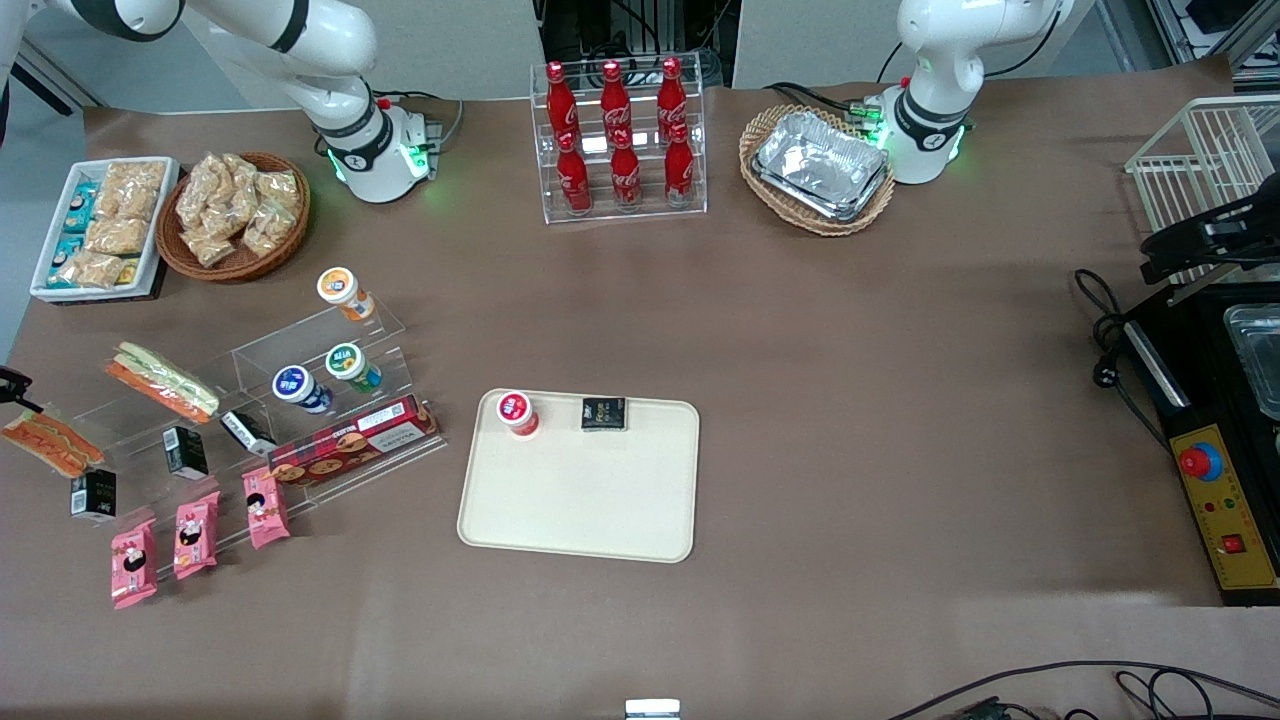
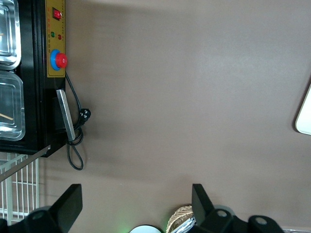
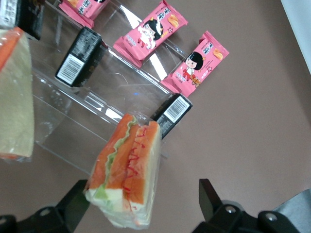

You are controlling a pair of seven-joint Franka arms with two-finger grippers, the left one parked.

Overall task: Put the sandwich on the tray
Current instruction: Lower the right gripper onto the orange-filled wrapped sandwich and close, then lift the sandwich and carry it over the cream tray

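The sandwich (image 1: 48, 441), a clear-wrapped wedge with orange-red filling and a thin green stripe, lies on the clear acrylic shelf (image 1: 140, 415) at the working arm's end of the table. My gripper (image 3: 141, 206) is open and hangs over the sandwich (image 3: 126, 174). The wedge's near end sits well below the fingers; neither finger (image 3: 73, 201) is close to the wrap yet. Only a black tip of the gripper (image 1: 12, 384) shows in the front view. The cream tray (image 1: 580, 520) lies mid-table, nearer the front camera.
A red-lidded cup (image 1: 517, 411) and a black packet (image 1: 604, 413) sit on the tray. A second, paler sandwich (image 1: 162, 380) lies beside mine. Black boxes (image 3: 80, 57), pink snack packs (image 3: 195, 65), yogurt cups (image 1: 300, 387) and a biscuit box (image 1: 352, 440) crowd the shelf.
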